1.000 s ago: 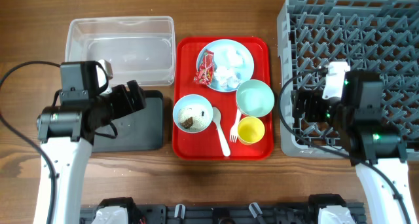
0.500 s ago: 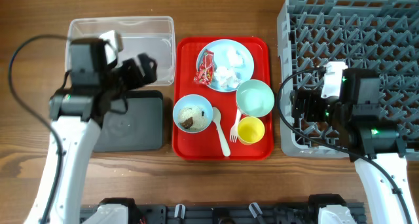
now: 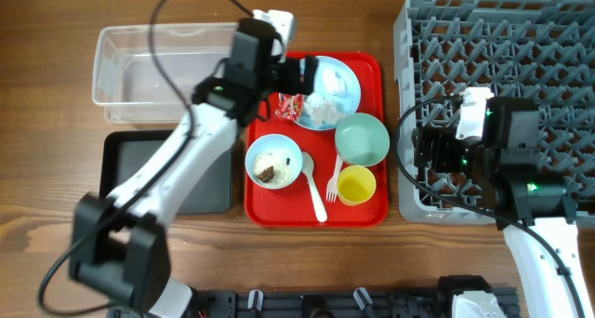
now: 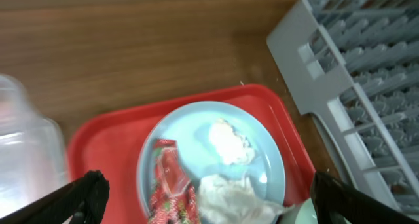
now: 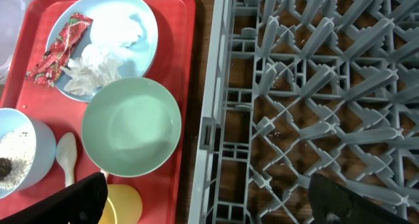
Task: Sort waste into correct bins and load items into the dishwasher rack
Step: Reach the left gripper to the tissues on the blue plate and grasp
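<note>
Over the far left part of the red tray, the left gripper hung with its fingers spread wide and nothing between them. Directly below it lay the light blue plate, which carried the small red snack wrapper on its left side and the crumpled white tissue in two wads to the right of the wrapper. Neither finger touched any of them.

Nearer on the same tray sat the light blue bowl, holding whitish grains with brown scraps. Beside it were the mint green bowl and the yellow cup, with the white spoon and fork lying between them. The clear tub stood left of the red tray, and the black tray lay in front of it.

The right gripper was likewise wide apart and empty. It hovered at the left edge of the grey dishwasher rack, just beside the mint green bowl and the cup.

From overhead, the left arm covered the plate's left side, the wrapper's upper end and the tub's right corner, and it crossed the black tray. The left wrist view was blurred, and its bottom edge cut off the wrapper and the lower wad. The right wrist view clipped the cup and the light blue bowl.
</note>
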Robot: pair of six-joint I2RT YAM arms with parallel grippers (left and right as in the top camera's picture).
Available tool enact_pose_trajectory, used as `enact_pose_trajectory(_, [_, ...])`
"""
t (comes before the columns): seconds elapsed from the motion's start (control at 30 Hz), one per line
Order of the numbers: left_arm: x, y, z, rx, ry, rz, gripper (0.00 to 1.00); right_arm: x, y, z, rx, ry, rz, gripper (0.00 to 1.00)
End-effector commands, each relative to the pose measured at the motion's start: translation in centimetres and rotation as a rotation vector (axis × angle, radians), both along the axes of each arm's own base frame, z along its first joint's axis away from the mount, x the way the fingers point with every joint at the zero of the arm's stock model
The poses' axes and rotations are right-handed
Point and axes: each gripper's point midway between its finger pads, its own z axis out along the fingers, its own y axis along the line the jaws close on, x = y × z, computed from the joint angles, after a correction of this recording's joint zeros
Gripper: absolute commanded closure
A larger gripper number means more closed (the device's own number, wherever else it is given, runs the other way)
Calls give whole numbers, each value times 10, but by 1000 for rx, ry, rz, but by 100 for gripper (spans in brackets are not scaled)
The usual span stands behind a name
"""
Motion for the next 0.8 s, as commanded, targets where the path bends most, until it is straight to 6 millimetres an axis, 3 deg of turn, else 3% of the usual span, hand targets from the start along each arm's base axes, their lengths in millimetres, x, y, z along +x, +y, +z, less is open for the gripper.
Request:
enact_pose_trajectory(0.0, [3,-21,-32,-18,62,17,0,3,-4,7,-9,-17,-25,0])
enact_pose_trajectory(0.2, [-11,-47,-81,-4,170,-63,0,3,-4,7,-10,-17,-25,0])
enact_pose_trajectory(0.33, [-16,-54,-102,17,206,-77,0,3,-4,7,-9,-17,-25,0])
enact_pose_trajectory(0.47, [-25,-53,-120,36,268,-72,6,3,-4,7,-10,-15,-25,0])
enact_pose_trajectory(0.57, [-30,-52,-126,51,292,-74,14,3,-4,7,-9,-17,-25,0])
enact_pose_trajectory(0.67, [-31,-52,-127,52,295,-74,28,3,-4,7,-9,-17,-25,0])
enact_pose_trajectory(0.77, [-32,-51,-129,53,298,-75,28,3,-4,7,-9,-17,-25,0])
